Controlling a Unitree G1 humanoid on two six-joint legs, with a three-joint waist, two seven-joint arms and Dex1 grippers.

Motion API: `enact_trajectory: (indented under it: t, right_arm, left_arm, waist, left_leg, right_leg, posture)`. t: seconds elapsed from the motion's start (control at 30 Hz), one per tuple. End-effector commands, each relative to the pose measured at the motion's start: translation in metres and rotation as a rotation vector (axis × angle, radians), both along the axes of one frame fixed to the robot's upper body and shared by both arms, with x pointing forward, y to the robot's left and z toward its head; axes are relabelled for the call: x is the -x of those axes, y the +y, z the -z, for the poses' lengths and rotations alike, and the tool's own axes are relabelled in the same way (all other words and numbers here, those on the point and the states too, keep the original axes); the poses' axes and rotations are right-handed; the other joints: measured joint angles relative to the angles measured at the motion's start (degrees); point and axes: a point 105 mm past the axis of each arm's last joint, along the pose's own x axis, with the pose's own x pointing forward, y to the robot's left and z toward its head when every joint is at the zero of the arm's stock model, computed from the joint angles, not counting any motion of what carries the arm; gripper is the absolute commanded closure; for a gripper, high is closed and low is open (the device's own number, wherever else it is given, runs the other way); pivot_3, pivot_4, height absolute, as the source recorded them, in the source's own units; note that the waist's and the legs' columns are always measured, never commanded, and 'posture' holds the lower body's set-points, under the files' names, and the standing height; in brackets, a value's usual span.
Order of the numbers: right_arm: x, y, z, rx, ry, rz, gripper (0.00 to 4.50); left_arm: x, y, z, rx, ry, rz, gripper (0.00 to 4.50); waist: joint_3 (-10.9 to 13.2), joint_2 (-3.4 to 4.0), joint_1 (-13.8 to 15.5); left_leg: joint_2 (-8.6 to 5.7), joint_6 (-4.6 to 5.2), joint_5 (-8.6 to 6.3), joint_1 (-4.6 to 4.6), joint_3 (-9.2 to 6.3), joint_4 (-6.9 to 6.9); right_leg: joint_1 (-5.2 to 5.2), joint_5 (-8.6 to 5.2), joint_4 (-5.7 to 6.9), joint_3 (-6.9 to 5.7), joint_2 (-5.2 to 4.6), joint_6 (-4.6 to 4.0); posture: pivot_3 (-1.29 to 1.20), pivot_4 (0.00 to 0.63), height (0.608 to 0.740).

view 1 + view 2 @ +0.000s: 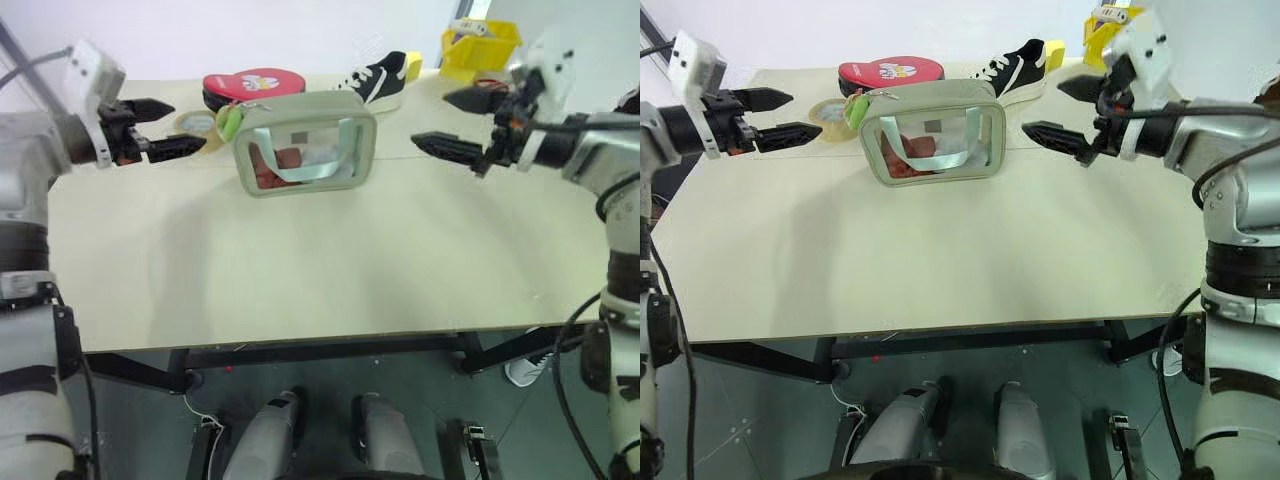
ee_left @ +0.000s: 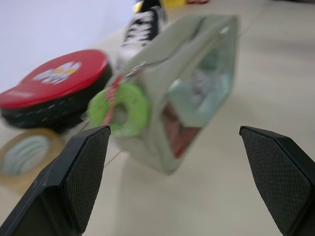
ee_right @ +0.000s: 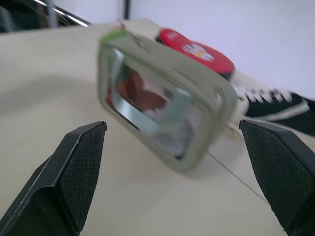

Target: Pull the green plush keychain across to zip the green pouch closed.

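Observation:
The green pouch stands upright at the back middle of the table, its clear window and mint strap facing me. The green plush keychain hangs at the pouch's top left corner; in the left wrist view the keychain looks like a lime ring with pink in it. My left gripper hovers open to the left of the pouch, pointing at the keychain, a short gap away. To the right of the pouch my right gripper is raised and open, pointing at the pouch's right end. Neither holds anything.
Behind the pouch lie a red-black pad, a tape roll and a black-and-white shoe. A yellow bin sits at the back right. Bare tabletop stretches to the front edge.

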Motion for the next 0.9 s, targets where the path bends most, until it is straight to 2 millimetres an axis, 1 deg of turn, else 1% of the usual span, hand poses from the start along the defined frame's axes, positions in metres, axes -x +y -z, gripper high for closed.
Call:
enact_trajectory:
  t: [0.03, 0.17, 0.27, 0.37, 0.43, 0.53, 0.63, 0.73, 0.8, 0.9]
  right_arm:
    - [0.001, 0.005, -0.011, -0.004, -0.037, -0.018, 0.00]
    - [-0.003, 0.000, -0.010, 0.001, -0.046, 0.013, 0.00]
    - [-0.003, -0.001, -0.012, 0.003, -0.047, 0.010, 0.00]
    - [-0.005, -0.001, -0.012, 0.010, -0.060, 0.017, 0.00]
    - [-0.009, 0.006, -0.009, 0.021, -0.065, 0.002, 0.00]
    - [-0.018, 0.028, -0.011, 0.020, -0.080, -0.066, 0.00]
    - [-0.035, 0.049, -0.013, 0.152, -0.170, -0.112, 0.00]
    - [-0.057, 0.069, -0.024, 0.162, -0.204, -0.124, 0.00]
    - [-0.070, 0.086, -0.024, 0.194, -0.216, -0.139, 0.00]
    - [-0.079, 0.108, -0.018, 0.209, -0.204, -0.178, 0.00]
  left_arm:
    - [0.006, -0.002, -0.022, -0.018, -0.064, 0.013, 0.02]
    - [0.003, 0.000, -0.020, 0.005, -0.061, -0.016, 0.02]
    - [0.005, -0.001, -0.016, -0.020, -0.057, -0.003, 0.02]
    - [0.003, -0.002, -0.021, 0.001, -0.070, -0.010, 0.02]
    - [0.005, -0.006, -0.019, 0.013, -0.049, -0.002, 0.02]
    - [0.016, -0.014, -0.014, 0.006, -0.024, 0.045, 0.02]
    - [0.028, -0.022, -0.013, 0.053, 0.002, 0.074, 0.02]
    - [0.045, -0.033, -0.005, 0.059, 0.018, 0.108, 0.02]
    - [0.052, -0.036, 0.003, 0.066, 0.023, 0.090, 0.02]
    - [0.053, -0.035, 0.007, 0.119, -0.003, 0.022, 0.02]
  waist:
    - [0.0, 0.00, 0.0]
    - [0.0, 0.00, 0.0]
    - [0.0, 0.00, 0.0]
    - [0.0, 0.00, 0.0]
    - [0.0, 0.00, -0.1]
    - [0.0, 0.02, -0.6]
    - [0.0, 0.04, -1.5]
    - [0.0, 0.05, -2.1]
    - [0.0, 0.06, -2.8]
    - [0.0, 0.05, -2.9]
  left_leg:
    - [0.00, 0.00, 0.00, -0.01, 0.00, 0.00]
    - [-0.01, 0.01, 0.00, -0.10, 0.03, -0.04]
    - [-0.01, 0.01, -0.01, -0.14, 0.03, -0.07]
    - [0.00, 0.02, -0.01, -0.14, 0.03, -0.09]
    - [0.00, 0.02, -0.01, -0.13, 0.04, -0.09]
    - [0.00, 0.02, -0.01, -0.10, 0.09, -0.08]
    - [0.00, 0.01, 0.00, -0.10, 0.07, -0.08]
    - [0.00, 0.01, 0.00, -0.09, 0.08, -0.12]
    - [0.01, 0.00, 0.01, -0.02, 0.11, -0.16]
    - [0.01, -0.03, 0.02, 0.05, 0.05, -0.19]
  right_leg:
    - [0.00, 0.00, -0.03, 0.00, 0.00, -0.01]
    - [-0.08, 0.02, -0.11, 0.04, 0.00, 0.01]
    - [-0.15, 0.13, -0.11, 0.05, 0.01, 0.20]
    - [-0.16, 0.13, -0.10, 0.05, 0.02, 0.21]
    - [-0.15, 0.13, -0.10, 0.05, 0.01, 0.21]
    - [-0.14, 0.13, -0.09, 0.08, 0.02, 0.19]
    - [-0.16, 0.14, -0.06, 0.05, 0.03, 0.20]
    - [-0.17, 0.14, -0.07, 0.05, 0.06, 0.21]
    - [-0.16, 0.15, -0.05, 0.10, 0.08, 0.21]
    - [-0.17, 0.15, 0.13, 0.07, 0.11, 0.20]
  posture:
    - [0.00, 0.150, 0.740]
    - [0.00, 0.150, 0.740]
    - [0.00, 0.150, 0.740]
    - [0.00, 0.150, 0.740]
    - [0.00, 0.150, 0.740]
    - [0.00, 0.150, 0.740]
    - [0.00, 0.150, 0.740]
    - [0.00, 0.150, 0.740]
    - [0.00, 0.150, 0.740]
    - [0.00, 0.150, 0.740]
